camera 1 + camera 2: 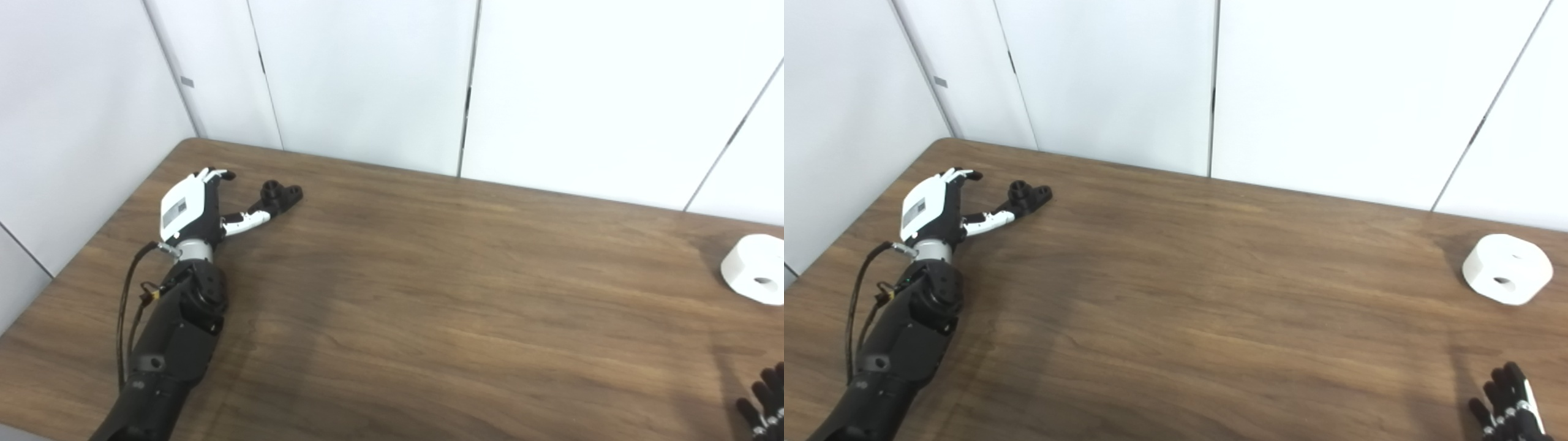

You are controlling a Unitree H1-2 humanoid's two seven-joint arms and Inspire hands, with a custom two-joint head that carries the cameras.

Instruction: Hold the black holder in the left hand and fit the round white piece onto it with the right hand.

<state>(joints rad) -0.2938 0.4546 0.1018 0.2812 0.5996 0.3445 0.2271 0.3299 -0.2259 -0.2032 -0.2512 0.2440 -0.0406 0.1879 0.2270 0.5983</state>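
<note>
Table (429, 294): dark wood grain, rounded far-left corner.
Black holder (282, 194): small, knobbly, matte, far left, at my thumb tip; contact unclear.
My left hand (193, 211): white-backed, fingers spread, gripping nothing.
Round white piece (1507, 268): smooth thick disc with holes, far right.
My right hand (1510, 407): only dark spread fingertips visible, cut off by the frame edge.

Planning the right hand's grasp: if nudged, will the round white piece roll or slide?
The round white piece lies on a flat face, hole visible, so it probably slides rather than rolls. It looks like rigid, smooth plastic, likely light and somewhat slippery. The right hand isn't touching it.
</note>
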